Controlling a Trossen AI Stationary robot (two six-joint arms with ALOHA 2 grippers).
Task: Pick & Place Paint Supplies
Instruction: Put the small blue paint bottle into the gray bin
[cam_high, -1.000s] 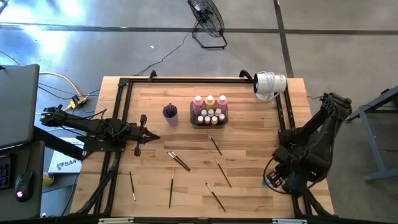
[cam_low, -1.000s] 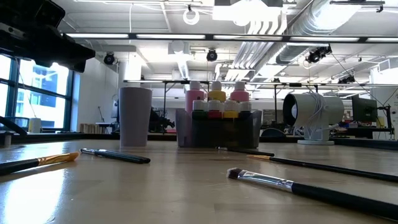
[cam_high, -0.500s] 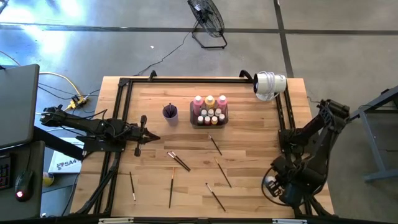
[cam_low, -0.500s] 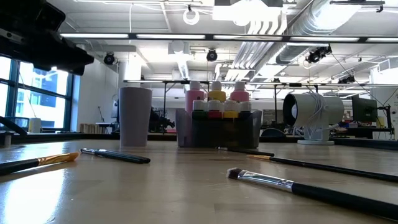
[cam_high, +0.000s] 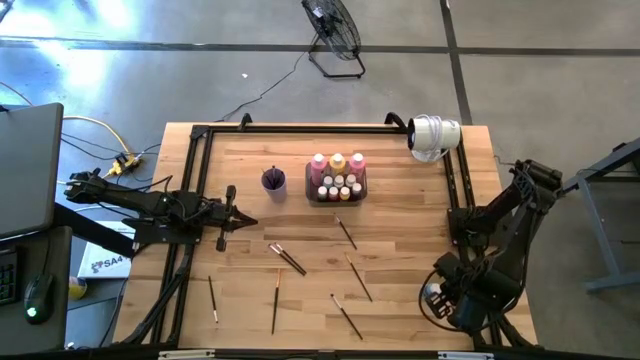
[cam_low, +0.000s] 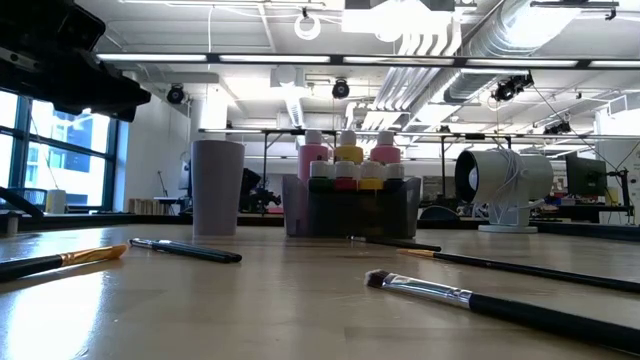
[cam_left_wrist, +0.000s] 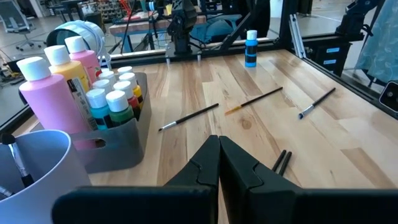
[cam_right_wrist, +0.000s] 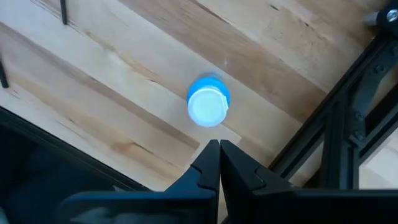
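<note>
A dark grey tray (cam_high: 336, 194) at the table's far middle holds pink and yellow-orange bottles (cam_high: 337, 162) and small capped ones (cam_left_wrist: 112, 99). A purple cup (cam_high: 274, 181) stands to its left. Several thin paintbrushes (cam_high: 287, 258) lie flat on the wood nearer the front. A small blue bottle (cam_right_wrist: 208, 106) stands upright by the right rail. My right gripper (cam_right_wrist: 219, 148) points down over the table beside it, shut, touching nothing. My left gripper (cam_left_wrist: 219, 142) hangs shut and level at the table's left, facing the tray.
A white round device (cam_high: 434, 136) sits at the far right corner. Black frame rails (cam_high: 455, 180) run along the table's left, far and right sides. Open wood lies between the brushes and the near edge.
My right gripper has moved a little toward the table's near edge and come slightly down, staying shut above the spot beside the blue bottle. Nothing on the table has shifted.
</note>
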